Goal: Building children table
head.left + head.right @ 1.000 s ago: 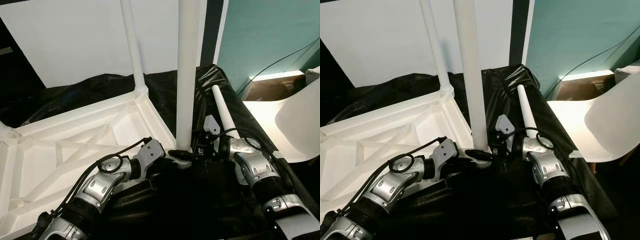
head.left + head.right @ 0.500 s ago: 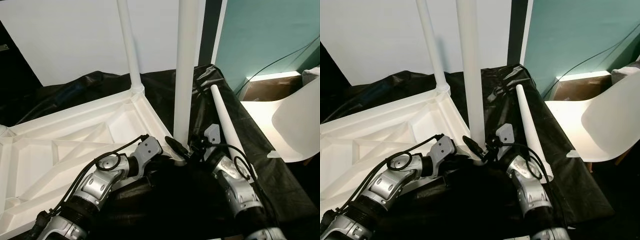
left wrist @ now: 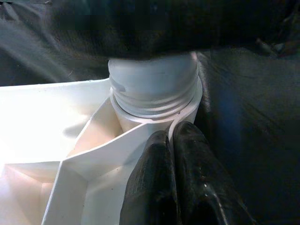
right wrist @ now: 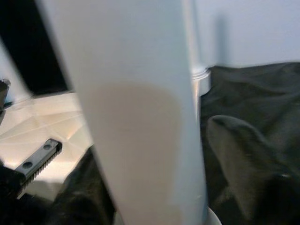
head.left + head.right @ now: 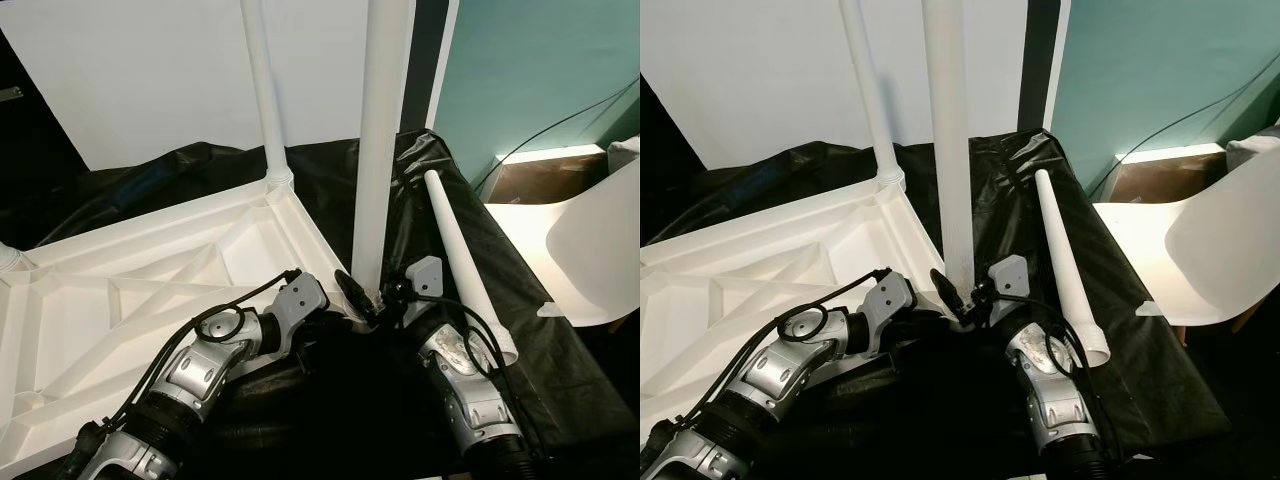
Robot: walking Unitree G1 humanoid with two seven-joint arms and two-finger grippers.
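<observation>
Table: the white ribbed plastic tabletop (image 5: 150, 290) is lying upside down on black plastic sheeting (image 5: 1120, 380), one slim white leg (image 5: 265, 90) already standing in its far corner.
Leg in hand: a thick white plastic table leg (image 5: 378, 150) is standing upright in the near corner socket (image 3: 154, 101), its threaded end showing above the collar, so it looks not fully seated.
Right gripper (image 5: 372, 296): it is reaching in at the base of this leg, fingers parted around it; in the right wrist view the leg is sitting between them, though a firm clamp cannot be told.
Left gripper (image 3: 166, 185): its two black fingers are closed on the tabletop's rim, holding the table just beside the corner socket.
Spare: another white tapered leg (image 5: 1068, 265) is lying loose on the sheeting, beside the right arm.
Risk: the tall leg may be tilting and cross-threading, or toppling if released early.
Second risk: the right forearm may be nudging the loose leg off the edge.
</observation>
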